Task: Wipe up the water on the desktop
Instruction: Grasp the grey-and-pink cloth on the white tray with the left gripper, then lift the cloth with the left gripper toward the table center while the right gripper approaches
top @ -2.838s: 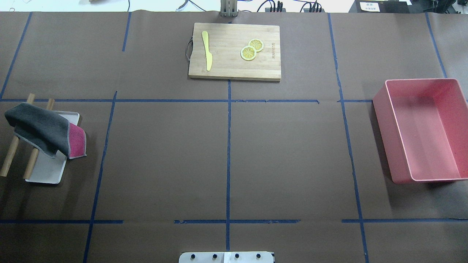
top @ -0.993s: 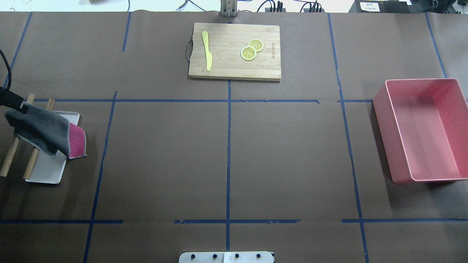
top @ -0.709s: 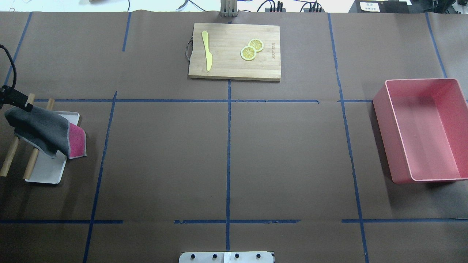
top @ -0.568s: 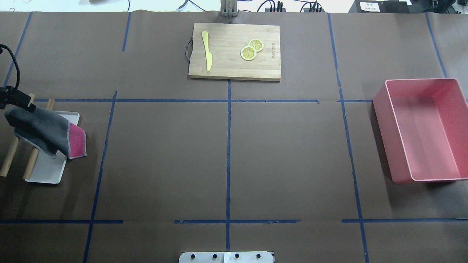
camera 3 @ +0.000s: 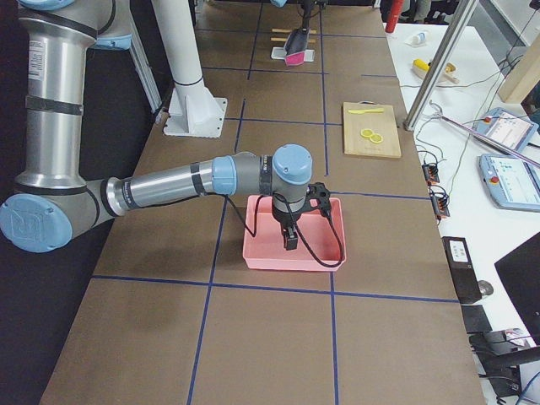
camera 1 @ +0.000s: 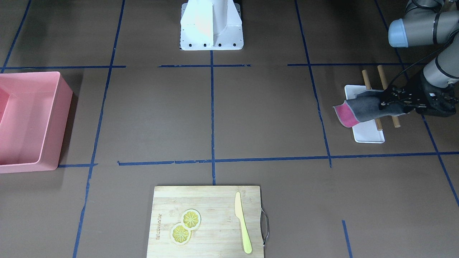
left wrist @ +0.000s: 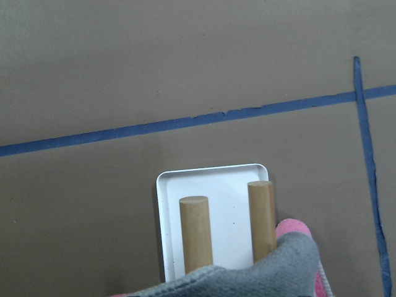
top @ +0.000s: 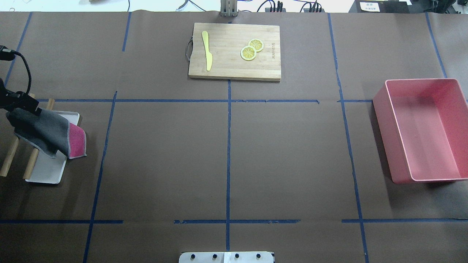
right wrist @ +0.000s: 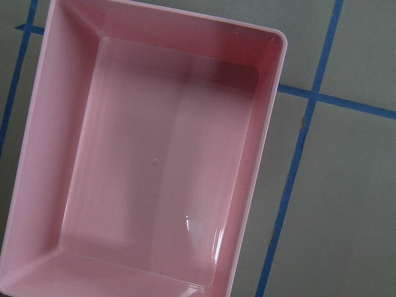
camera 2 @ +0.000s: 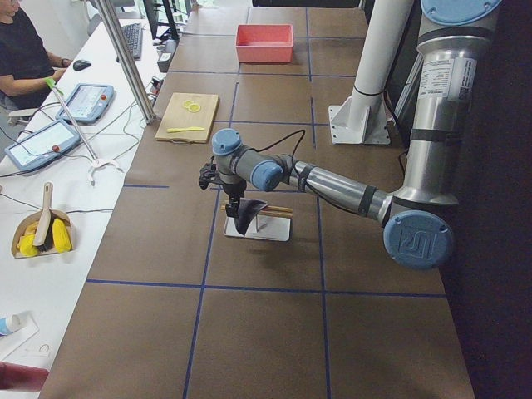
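Left gripper (camera 1: 385, 103) touching grey cloth (camera 1: 365, 107), frame right; finger gap unclear. Right gripper (camera 3: 289, 238) above pink bin (camera 3: 263, 250): yes.

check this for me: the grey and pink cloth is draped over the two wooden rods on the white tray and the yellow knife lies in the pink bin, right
Not quite. The overhead exterior view shows the yellow knife lying on the bamboo cutting board, not in the pink bin. The grey and pink cloth is indeed draped over the two wooden rods on the white tray.
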